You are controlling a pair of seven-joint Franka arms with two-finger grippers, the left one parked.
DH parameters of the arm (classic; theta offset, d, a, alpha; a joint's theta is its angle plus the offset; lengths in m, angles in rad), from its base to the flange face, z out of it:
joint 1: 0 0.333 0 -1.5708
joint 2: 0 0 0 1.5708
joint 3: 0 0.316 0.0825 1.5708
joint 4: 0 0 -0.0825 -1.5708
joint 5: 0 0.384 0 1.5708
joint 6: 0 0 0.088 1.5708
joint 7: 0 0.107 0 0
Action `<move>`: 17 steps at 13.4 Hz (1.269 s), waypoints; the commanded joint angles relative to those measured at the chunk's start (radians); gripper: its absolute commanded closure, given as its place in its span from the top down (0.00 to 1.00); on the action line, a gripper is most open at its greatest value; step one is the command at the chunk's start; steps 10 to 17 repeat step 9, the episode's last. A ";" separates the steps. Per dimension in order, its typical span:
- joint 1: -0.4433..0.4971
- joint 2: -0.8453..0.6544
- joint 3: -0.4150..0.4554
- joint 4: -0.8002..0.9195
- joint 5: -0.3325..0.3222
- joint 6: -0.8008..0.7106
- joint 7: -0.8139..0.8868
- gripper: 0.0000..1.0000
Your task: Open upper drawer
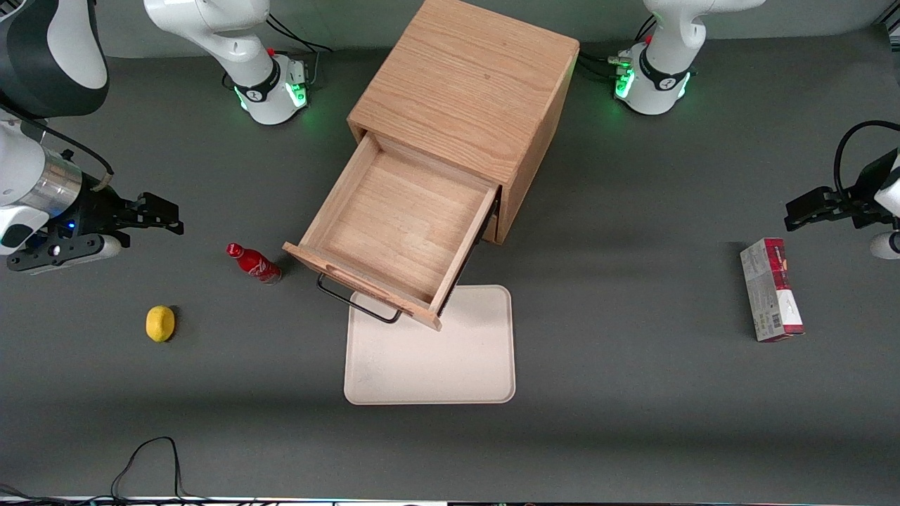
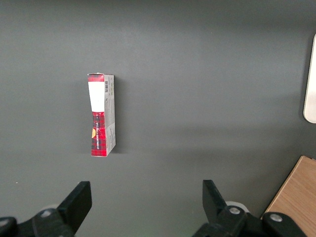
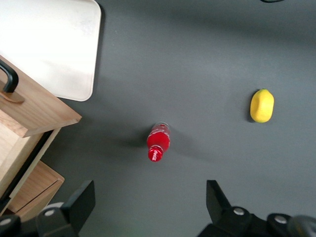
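Note:
The light oak cabinet [image 1: 471, 91] stands at the middle of the table. Its upper drawer [image 1: 394, 225] is pulled far out toward the front camera and is empty inside. The drawer's black wire bar handle [image 1: 355, 299] hangs over the white tray. My right gripper [image 1: 158, 214] is open and empty, hovering above the table toward the working arm's end, well apart from the drawer. In the right wrist view the drawer front [image 3: 34, 111] and handle [image 3: 10, 79] show, and the gripper [image 3: 148, 202] has its fingers wide apart. The lower drawer [image 3: 32, 185] shows under the upper one.
A red bottle [image 1: 254, 263] lies beside the drawer, between it and my gripper. A yellow lemon [image 1: 160, 323] lies nearer the camera. A white tray [image 1: 430, 348] lies in front of the drawer. A red and grey box [image 1: 770, 288] lies toward the parked arm's end.

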 commanded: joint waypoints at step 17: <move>-0.043 0.014 0.011 0.040 -0.016 -0.029 -0.001 1.00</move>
